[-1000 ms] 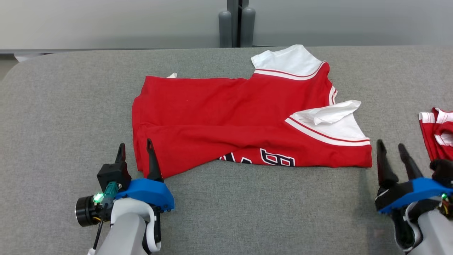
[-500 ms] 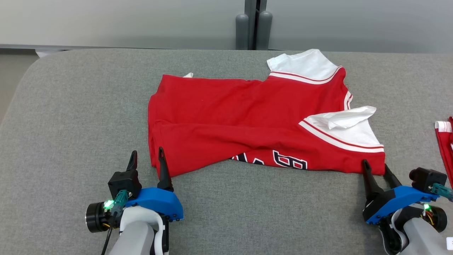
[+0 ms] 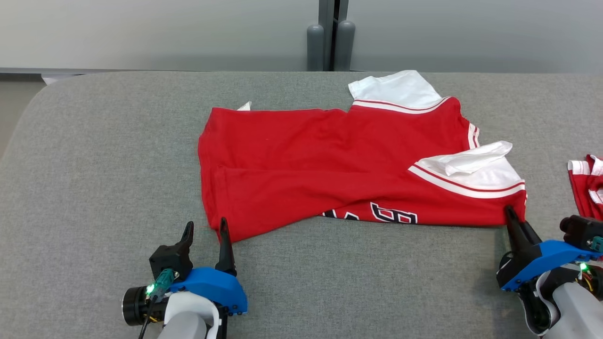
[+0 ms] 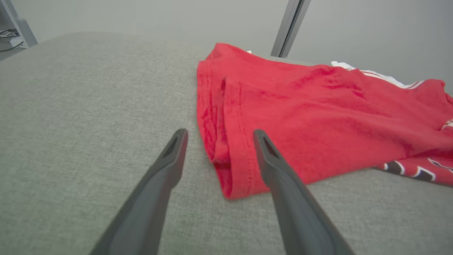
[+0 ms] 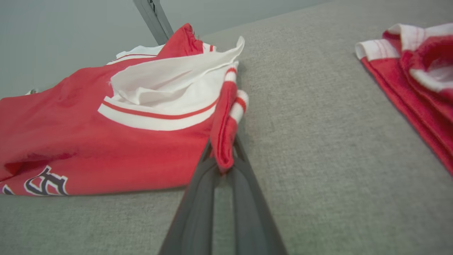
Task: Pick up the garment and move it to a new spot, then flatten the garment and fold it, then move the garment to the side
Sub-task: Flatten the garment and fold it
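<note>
Nearest the robot, the left gripper point(image 3: 206, 222) was seen low over the grey padded table point(image 3: 94, 188), its two dark fingers spread wide with nothing held between them. In the left wrist view, the near-left corner of the red garment point(image 4: 318, 117) was found lying in the gap just ahead of those fingers, its stitched hem doubled over on itself. Whether either finger touched the cloth could not be told.

At the near right, the right gripper point(image 5: 222, 159) was seen closed tight on the garment's near-right corner. A fold of red hem with white and red striping was pinched between the finger ends and bunched up a little above the table.

Beyond the grippers, the garment was spread across the middle of the table, folded lengthwise, with wrinkles running from left to right. Part of some black and white lettering point(image 3: 393, 214) was visible along its near edge. Further back on the right side, a white sleeve point(image 3: 471, 162) was seen crumpled on top of the red body, and a second white sleeve point(image 3: 393, 89) lay at the far right corner.

Well apart at the right edge, another red and white garment point(image 3: 586, 183) lay in a heap. Past the far rim of the table, two grey posts point(image 3: 330, 42) stood against a pale wall.
</note>
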Robot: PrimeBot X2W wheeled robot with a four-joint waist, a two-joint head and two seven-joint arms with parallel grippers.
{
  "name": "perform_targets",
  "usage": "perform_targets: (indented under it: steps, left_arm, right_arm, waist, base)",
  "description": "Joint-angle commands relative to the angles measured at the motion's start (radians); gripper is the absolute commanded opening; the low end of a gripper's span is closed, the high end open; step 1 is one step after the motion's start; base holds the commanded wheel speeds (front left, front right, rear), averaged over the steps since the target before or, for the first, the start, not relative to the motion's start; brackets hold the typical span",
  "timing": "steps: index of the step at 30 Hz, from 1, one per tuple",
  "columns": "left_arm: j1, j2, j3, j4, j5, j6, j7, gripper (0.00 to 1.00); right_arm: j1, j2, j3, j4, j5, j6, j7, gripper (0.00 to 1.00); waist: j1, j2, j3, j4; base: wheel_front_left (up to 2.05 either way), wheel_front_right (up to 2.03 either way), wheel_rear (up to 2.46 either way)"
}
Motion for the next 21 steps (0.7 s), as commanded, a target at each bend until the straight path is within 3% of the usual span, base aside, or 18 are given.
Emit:
perform_targets:
  steps: [1,8,21]
  left_arm:
    - [0.009,0.0,-0.008,0.012,-0.01,-0.015,-0.004,1.0]
    - [-0.028,0.0,-0.043,0.063,-0.016,-0.065,-0.004,1.0]
    - [-0.116,0.0,-0.05,0.181,-0.017,-0.091,-0.004,1.0]
  right_arm:
    - [0.011,-0.014,-0.006,-0.009,-0.004,0.0,0.0,0.0]
    - [0.01,-0.025,-0.009,-0.016,-0.01,0.0,0.0,0.0]
    - [-0.02,-0.014,0.01,-0.029,-0.011,0.0,0.0,0.0]
  waist:
    - [0.0,0.0001,-0.003,-0.007]
    - [0.0,0.0001,0.002,-0.021]
    - [0.0,0.0001,0.024,-0.039]
  base:
    - [0.0,0.0,0.0]
    - [0.0,0.0,0.0]
    - [0.0,0.0,0.0]
